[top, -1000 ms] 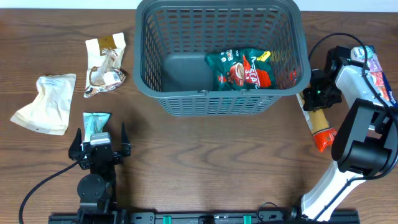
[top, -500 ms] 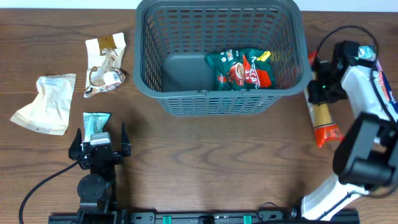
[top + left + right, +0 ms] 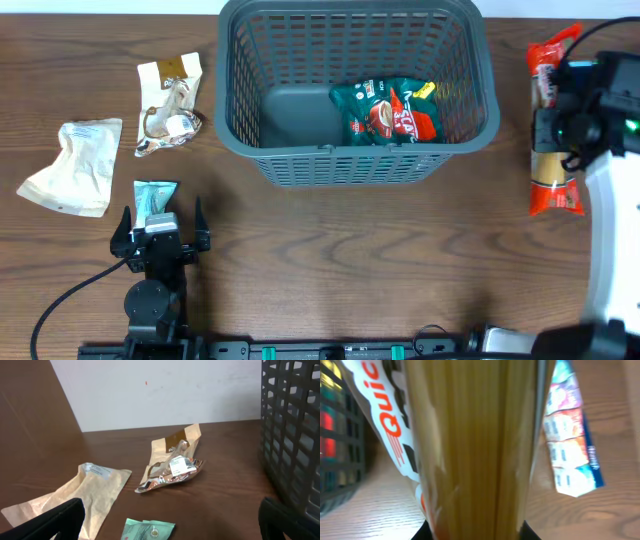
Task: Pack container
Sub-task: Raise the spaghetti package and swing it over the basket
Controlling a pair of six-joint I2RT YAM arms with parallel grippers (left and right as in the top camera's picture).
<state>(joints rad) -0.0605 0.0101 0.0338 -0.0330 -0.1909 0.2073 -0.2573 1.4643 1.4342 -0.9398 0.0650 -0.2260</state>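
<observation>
The container (image 3: 350, 165) stands on the table (image 3: 330, 260) at the far middle, upright and open at the top, with a green snack packet (image 3: 385, 112) lying on its solid bottom toward the right side, the left part of the bottom bare. To the right of the container and apart from it, the right jaws are clamped across the middle of a long clear packet of spaghetti (image 3: 548, 175) with red ends, which runs roughly front to back; in the right wrist view the spaghetti (image 3: 475, 445) fills most of the picture, with a colourful printed packet (image 3: 570, 450) on the table behind it and the container's lattice (image 3: 340, 435) at the left edge. The left arm (image 3: 150, 290) sits at the near left with its jaws standing wide apart around nothing, pointing toward a small teal packet (image 3: 155, 197) that lies just beyond their tips. Farther left lies a flat beige pouch (image 3: 72, 165), and beyond the teal packet, near the container's left wall, a crumpled brown-and-white wrapper (image 3: 170, 105); both are well outside the container
</observation>
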